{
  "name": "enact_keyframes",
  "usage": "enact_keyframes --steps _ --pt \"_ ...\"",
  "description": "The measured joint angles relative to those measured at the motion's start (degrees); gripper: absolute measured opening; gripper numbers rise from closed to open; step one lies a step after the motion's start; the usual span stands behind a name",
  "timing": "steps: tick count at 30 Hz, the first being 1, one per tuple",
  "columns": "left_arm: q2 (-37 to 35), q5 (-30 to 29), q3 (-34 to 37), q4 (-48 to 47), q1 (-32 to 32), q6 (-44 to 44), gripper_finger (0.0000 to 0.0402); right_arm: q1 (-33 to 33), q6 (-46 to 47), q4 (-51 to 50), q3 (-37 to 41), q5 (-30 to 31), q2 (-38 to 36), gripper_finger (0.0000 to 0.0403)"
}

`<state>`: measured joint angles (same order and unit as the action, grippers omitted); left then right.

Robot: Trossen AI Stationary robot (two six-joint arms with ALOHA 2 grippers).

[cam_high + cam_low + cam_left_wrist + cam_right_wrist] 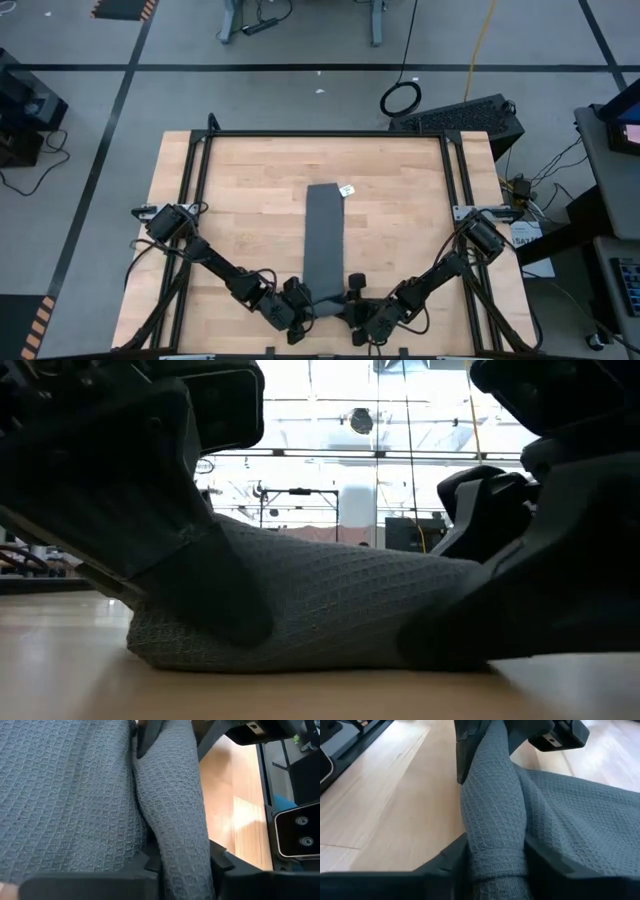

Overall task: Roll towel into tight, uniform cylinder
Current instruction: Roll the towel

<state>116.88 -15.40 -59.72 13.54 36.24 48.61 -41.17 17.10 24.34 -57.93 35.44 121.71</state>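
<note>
The dark grey towel (322, 235) lies as a long narrow strip down the middle of the table, its white tag (347, 189) at the far end. Its near end is rolled into a thick roll (300, 610) that rests on the wood. My left gripper (303, 306) is at the roll's left end and my right gripper (352, 302) at its right end, each shut on it. In each wrist view the roll (172, 795) (492, 795) runs away from the fingers toward the other gripper. My left gripper (182, 862) pinches the left end of the roll (177, 840) between its two fingers. The fingers slant down from the table's left and lie along the roll. The roll's underside rests on the table. My right gripper (495, 857) pinches the right end of the roll (495, 837) between its two fingers, one on each side. The fingers slant down from the table's right, along the roll. The roll lies on the wood, with the flat part of the towel (590, 815) spreading away beside it.
A black metal frame (330, 133) runs along the table's far edge and both sides. Bare wood (230, 200) lies left and right of the towel strip. The near edge is close behind both grippers.
</note>
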Motion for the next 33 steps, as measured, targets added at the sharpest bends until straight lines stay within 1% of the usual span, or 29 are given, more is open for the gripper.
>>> enact_keyframes --steps 3,6,8,12,14,15,17,19,20,24,26,33 --pt "-0.66 0.35 -0.02 -1.76 0.66 0.05 0.0111 -0.07 0.54 0.24 -0.04 -0.63 -0.02 0.0098" --pt "-2.06 0.38 -0.06 -5.18 1.09 0.38 0.0156 -0.17 2.12 0.33 -0.09 -1.01 -0.01 0.0069" --pt "-4.01 0.39 0.08 -9.08 1.51 0.29 0.0185 -0.20 4.10 0.23 -0.09 -0.87 0.00 0.0062" --pt "-8.21 0.73 0.35 -17.09 2.94 -0.75 0.0234 -0.04 9.64 -0.26 -0.09 -0.98 -0.02 0.0067" --pt "-10.32 -1.73 0.24 -19.57 4.00 -1.58 0.0250 -0.03 12.43 -0.44 -0.08 -1.28 -0.07 0.0069" --pt "-11.00 -4.43 0.20 -20.37 4.75 -2.84 0.0256 0.07 13.77 -0.53 -0.09 -1.33 -0.08 0.0069" --pt "-11.37 -12.82 0.28 -20.34 6.53 -7.18 0.0264 0.32 16.32 -0.62 -0.07 -1.46 -0.09 0.0068" --pt "-11.32 -19.68 0.29 -15.98 8.24 -12.11 0.0268 0.74 18.46 -0.65 -0.07 -2.51 -0.11 0.0066" --pt "-11.21 -21.50 0.24 -13.46 8.90 -14.70 0.0269 1.02 19.48 -0.66 -0.07 -3.29 -0.11 0.0066" --pt "-9.04 -24.59 0.18 -5.69 10.78 -23.83 0.0270 2.57 23.53 -0.58 -0.11 -8.31 -0.13 0.0067" --pt "-7.66 -25.22 0.18 -2.44 11.20 -26.46 0.0270 3.33 24.37 -0.54 -0.09 -11.05 -0.13 0.0067" --pt "-2.01 -26.87 0.20 -2.26 11.61 -26.57 0.0270 4.94 28.36 0.17 -0.07 -15.26 -0.11 0.0068"
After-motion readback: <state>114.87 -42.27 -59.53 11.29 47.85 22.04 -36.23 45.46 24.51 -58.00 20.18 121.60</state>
